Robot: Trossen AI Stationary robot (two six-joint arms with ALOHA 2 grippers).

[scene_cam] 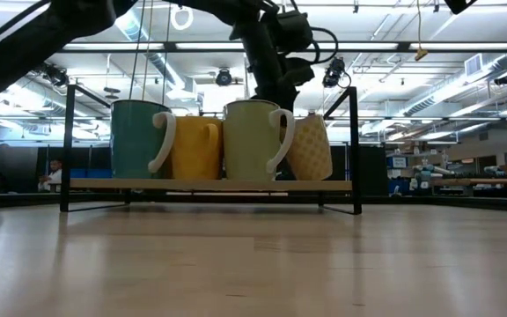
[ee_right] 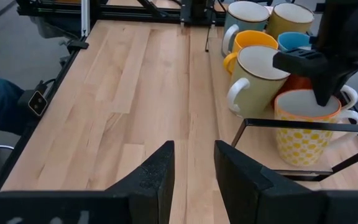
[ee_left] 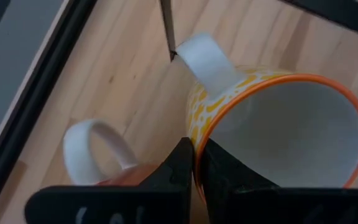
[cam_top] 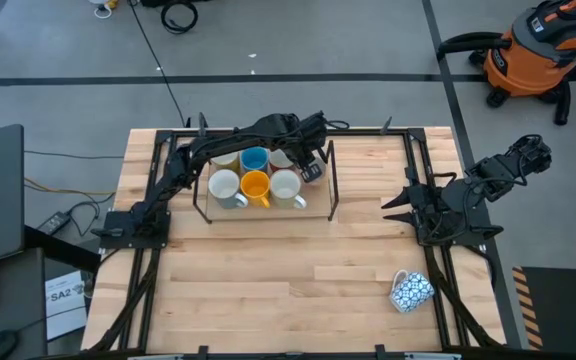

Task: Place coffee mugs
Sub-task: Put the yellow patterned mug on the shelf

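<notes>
On a wooden table [cam_top: 268, 270], a black wire-framed rack [cam_top: 332, 180] with a wooden base serves as the gathering point for the coffee mugs, most of which stand upright on it in a tight cluster. The left gripper [ee_right: 323, 93] reaches down over the rack's corner nearest the right arm, its fingers [ee_left: 182, 165] clenched on the rim of a yellow-patterned mug [ee_right: 303, 127], one finger inside the cup and one outside; that mug stands on the rack's base just beside a red-brown mug [ee_left: 114, 180]. Next to them on the rack are a cream mug [ee_right: 260, 78], an orange-yellow mug [cam_top: 255, 186], a white mug [cam_top: 224, 186] and a blue mug [cam_top: 254, 158], all touching or nearly so. A blue-and-white patterned mug [cam_top: 411, 291] lies on its side on the bare table, well apart from the rack and near the table's front edge. The right gripper [ee_right: 193, 163] waits off the rack's right end, high over the table, its jaws released and holding nothing.
</notes>
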